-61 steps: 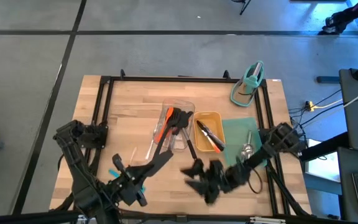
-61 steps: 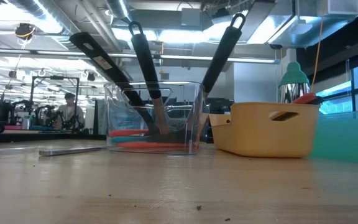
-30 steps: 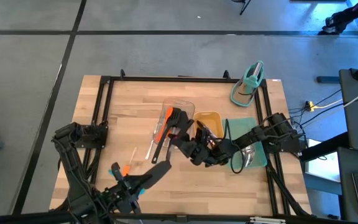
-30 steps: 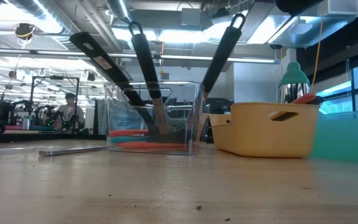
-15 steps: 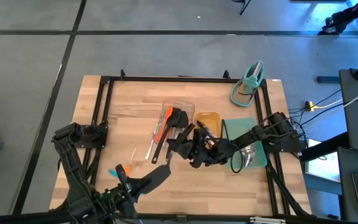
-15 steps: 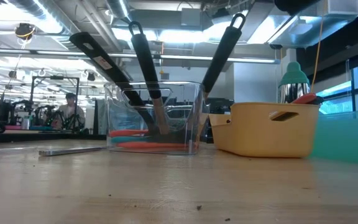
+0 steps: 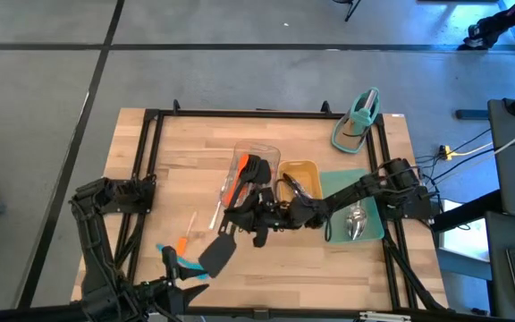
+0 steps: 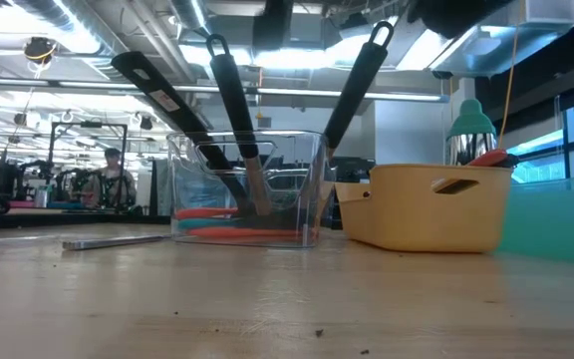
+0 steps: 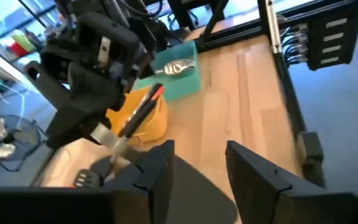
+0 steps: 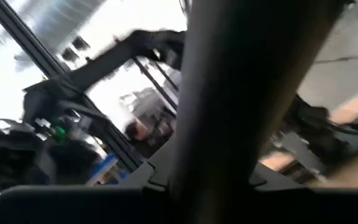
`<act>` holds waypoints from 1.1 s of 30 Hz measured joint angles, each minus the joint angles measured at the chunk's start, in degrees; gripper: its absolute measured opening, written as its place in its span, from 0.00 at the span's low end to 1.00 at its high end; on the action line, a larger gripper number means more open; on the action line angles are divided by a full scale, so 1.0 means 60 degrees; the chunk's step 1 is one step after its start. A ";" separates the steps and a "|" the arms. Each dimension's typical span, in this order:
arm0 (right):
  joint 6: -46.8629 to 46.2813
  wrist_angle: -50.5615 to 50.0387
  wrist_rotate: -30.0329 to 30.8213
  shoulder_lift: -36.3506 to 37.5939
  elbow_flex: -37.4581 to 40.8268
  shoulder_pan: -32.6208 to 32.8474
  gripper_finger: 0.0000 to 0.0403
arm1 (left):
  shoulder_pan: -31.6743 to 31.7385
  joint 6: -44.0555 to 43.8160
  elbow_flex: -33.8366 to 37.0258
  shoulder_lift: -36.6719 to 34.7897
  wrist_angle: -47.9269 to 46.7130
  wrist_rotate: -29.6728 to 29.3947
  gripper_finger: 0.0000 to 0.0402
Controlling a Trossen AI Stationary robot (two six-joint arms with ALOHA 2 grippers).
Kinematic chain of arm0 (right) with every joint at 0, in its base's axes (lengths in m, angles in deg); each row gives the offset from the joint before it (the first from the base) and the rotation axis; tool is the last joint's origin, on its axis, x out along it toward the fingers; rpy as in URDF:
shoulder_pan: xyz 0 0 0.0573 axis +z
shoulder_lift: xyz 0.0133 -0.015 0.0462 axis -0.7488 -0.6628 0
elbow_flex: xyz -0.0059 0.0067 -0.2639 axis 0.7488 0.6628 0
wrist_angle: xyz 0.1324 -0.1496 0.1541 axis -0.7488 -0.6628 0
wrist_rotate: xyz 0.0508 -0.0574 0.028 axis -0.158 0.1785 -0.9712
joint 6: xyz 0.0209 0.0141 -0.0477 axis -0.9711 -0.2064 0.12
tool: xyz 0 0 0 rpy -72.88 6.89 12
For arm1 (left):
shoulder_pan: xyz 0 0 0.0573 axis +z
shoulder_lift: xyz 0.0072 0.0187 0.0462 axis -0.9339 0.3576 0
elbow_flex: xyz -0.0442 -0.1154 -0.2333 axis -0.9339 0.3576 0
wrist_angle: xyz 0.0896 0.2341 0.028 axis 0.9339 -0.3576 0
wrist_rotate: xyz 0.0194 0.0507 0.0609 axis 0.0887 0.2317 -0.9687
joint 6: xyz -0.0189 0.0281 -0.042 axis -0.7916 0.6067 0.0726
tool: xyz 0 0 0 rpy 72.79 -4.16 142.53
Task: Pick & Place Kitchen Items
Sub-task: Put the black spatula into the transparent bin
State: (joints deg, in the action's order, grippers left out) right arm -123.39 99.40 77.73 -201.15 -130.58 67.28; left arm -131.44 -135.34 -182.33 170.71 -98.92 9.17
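high view | right gripper (image 7: 247, 221) jaws clamp black turner (image 7: 231, 234) handle | left gripper (image 9: 197, 171) jaws apart, empty

The wooden table (image 7: 168, 179) has pale butcher-block planks and a black frame along its edges. Near its centre stands a clear tray (image 7: 256, 161) with black-handled utensils (image 8: 229, 110) leaning up out of it and orange spatulas (image 8: 242, 233) lying in its bottom. Just beside it at three o'clock sits a yellow tray (image 7: 304, 172), touching or nearly so. At three o'clock from that lies a green mat (image 7: 342, 186) carrying a steel spoon (image 7: 356, 222). A teal stand (image 7: 358, 121) sits at the table's one o'clock corner. At seven o'clock from the clear tray a thin steel utensil (image 8: 118, 240) lies flat on the bare wood.
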 joint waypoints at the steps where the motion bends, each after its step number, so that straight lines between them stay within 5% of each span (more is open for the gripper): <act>1: 0.0040 -0.0214 -0.0068 -0.0002 0.0001 -0.0054 0.20 | -0.0027 -0.0087 -0.0001 0.0005 0.0011 0.0028 0.36; 17: 0.1415 -0.0093 -0.1465 -0.0035 -0.0517 -0.0184 0.14 | -0.0098 -0.0900 -0.0002 0.0008 -0.0141 -0.0017 0.38; 25: 0.2993 -0.2061 0.0400 -0.0029 -0.1690 0.0222 0.14 | -0.0098 -0.0928 -0.0002 0.0008 -0.0165 0.0227 0.36; 33: 0.4465 -0.6239 0.2314 -0.0029 -0.3872 0.0987 0.14 | -0.0098 -0.1267 0.0398 0.0023 -0.0173 0.0900 0.36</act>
State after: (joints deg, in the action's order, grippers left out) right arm -96.60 61.97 91.62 -201.32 -153.81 73.21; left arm -132.03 -142.94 -179.94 170.85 -99.96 14.57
